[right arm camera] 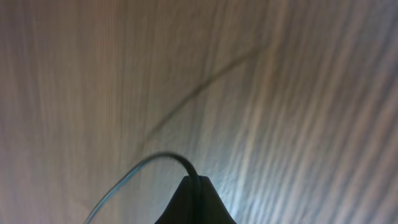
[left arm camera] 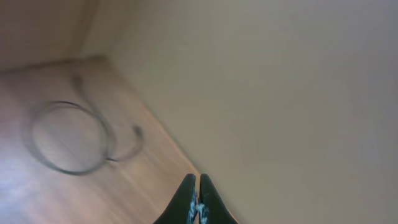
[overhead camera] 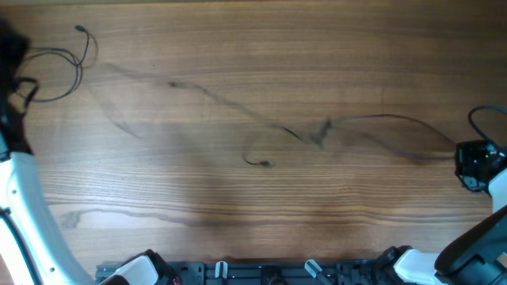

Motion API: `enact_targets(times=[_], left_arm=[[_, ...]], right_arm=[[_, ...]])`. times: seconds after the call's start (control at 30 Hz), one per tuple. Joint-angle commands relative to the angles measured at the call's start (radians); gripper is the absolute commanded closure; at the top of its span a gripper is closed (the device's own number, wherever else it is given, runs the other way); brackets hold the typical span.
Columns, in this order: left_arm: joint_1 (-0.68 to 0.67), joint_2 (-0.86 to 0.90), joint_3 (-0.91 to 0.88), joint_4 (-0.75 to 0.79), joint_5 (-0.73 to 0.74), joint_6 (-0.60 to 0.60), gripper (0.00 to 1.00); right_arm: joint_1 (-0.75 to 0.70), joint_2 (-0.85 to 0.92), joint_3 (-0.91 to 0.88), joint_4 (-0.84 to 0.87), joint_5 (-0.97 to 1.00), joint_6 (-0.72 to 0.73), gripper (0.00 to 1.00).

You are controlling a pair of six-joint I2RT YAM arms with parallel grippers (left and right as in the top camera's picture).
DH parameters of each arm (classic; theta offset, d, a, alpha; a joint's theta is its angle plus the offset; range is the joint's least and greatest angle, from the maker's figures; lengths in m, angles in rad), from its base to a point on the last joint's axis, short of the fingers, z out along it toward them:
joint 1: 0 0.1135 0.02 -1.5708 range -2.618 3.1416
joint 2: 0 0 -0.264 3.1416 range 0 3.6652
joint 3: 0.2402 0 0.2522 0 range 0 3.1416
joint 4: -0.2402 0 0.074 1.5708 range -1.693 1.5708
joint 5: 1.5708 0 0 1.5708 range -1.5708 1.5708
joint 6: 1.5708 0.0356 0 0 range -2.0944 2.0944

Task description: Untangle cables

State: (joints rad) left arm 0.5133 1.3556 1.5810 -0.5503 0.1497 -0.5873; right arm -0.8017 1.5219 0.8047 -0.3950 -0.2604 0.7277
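Note:
A thin black cable (overhead camera: 238, 111) runs blurred across the table from the upper left to my right gripper (overhead camera: 469, 162), with a small knot (overhead camera: 319, 133) near the middle and a loose end curl (overhead camera: 257, 161) below it. My right gripper (right arm camera: 194, 180) is shut on this cable (right arm camera: 140, 171). A separate cable lies as a loose loop (overhead camera: 67, 67) at the far left and also shows in the left wrist view (left arm camera: 68, 138). My left gripper (overhead camera: 20, 83) sits at the left edge beside that loop. Its fingers (left arm camera: 197, 186) are shut with nothing between them.
The table's far left edge and a beige wall (left arm camera: 280, 93) are right by my left gripper. The arm bases and a black rail (overhead camera: 269, 273) line the front edge. My right arm's own thicker cable (overhead camera: 483, 115) loops at the right edge.

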Motion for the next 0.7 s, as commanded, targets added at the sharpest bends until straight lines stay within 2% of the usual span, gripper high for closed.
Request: enact_targets(times=[0.0,0.03,0.07,0.1,0.13,0.2,0.23,0.27,0.37,0.4,0.43,0.47,0.53,0.57,0.6,0.63,0.67], left_arm=[[0.055,-0.014,0.004,-0.092,0.060,0.007,0.96],[0.052,-0.011,0.004,-0.119,0.096,0.007,0.96],[0.032,0.000,0.004,-0.160,0.158,0.007,0.96],[0.009,0.014,0.004,-0.186,0.196,0.007,0.92],[-0.020,0.028,0.004,-0.207,0.225,0.007,0.85],[-0.111,0.063,0.004,-0.234,0.254,0.008,0.58],[-0.163,0.081,0.003,-0.240,0.254,0.007,0.50],[-0.231,0.104,0.003,-0.246,0.254,0.008,0.46],[-0.398,0.168,0.003,-0.253,0.253,0.008,0.46],[-0.450,0.196,0.003,-0.252,0.250,0.021,0.46],[-0.504,0.230,0.003,-0.252,0.250,0.056,0.44],[-0.540,0.255,0.003,-0.253,0.250,0.060,0.44],[-0.615,0.314,0.003,-0.256,0.251,0.060,0.44],[-0.656,0.346,0.003,-0.255,0.250,0.060,0.44],[-0.691,0.371,0.003,-0.254,0.250,0.060,0.44],[-0.729,0.398,0.003,-0.251,0.250,0.060,0.43],[-0.764,0.424,0.003,-0.248,0.250,0.060,0.42]], right_arm=[[0.012,-0.014,-0.006,0.007,-0.130,-0.091,0.82],[0.025,-0.014,-0.006,0.010,-0.180,-0.129,0.72],[0.069,-0.014,-0.006,0.008,-0.271,-0.183,0.56],[0.104,-0.014,-0.006,0.008,-0.312,-0.219,0.43],[0.167,-0.014,-0.006,0.010,-0.348,-0.259,0.28],[0.282,-0.014,-0.006,0.034,-0.346,-0.304,0.16],[0.350,-0.014,-0.006,0.061,-0.340,-0.335,0.00],[0.406,-0.014,-0.006,0.092,-0.325,-0.341,0.01],[0.477,-0.021,-0.005,0.147,-0.304,-0.346,0.00],[0.478,-0.021,-0.005,0.134,-0.232,-0.301,0.00],[0.476,-0.021,-0.005,0.043,-0.060,-0.143,0.00],[0.476,-0.021,-0.005,-0.040,0.068,-0.056,0.00],[0.476,-0.021,-0.005,-0.222,0.332,0.091,0.00],[0.476,-0.021,-0.005,-0.296,0.428,0.117,0.01],[0.476,-0.021,-0.005,-0.327,0.429,0.100,0.00],[0.476,-0.021,-0.005,-0.311,0.329,-0.034,0.00],[0.476,-0.021,-0.001,-0.270,0.109,-0.262,0.00]])
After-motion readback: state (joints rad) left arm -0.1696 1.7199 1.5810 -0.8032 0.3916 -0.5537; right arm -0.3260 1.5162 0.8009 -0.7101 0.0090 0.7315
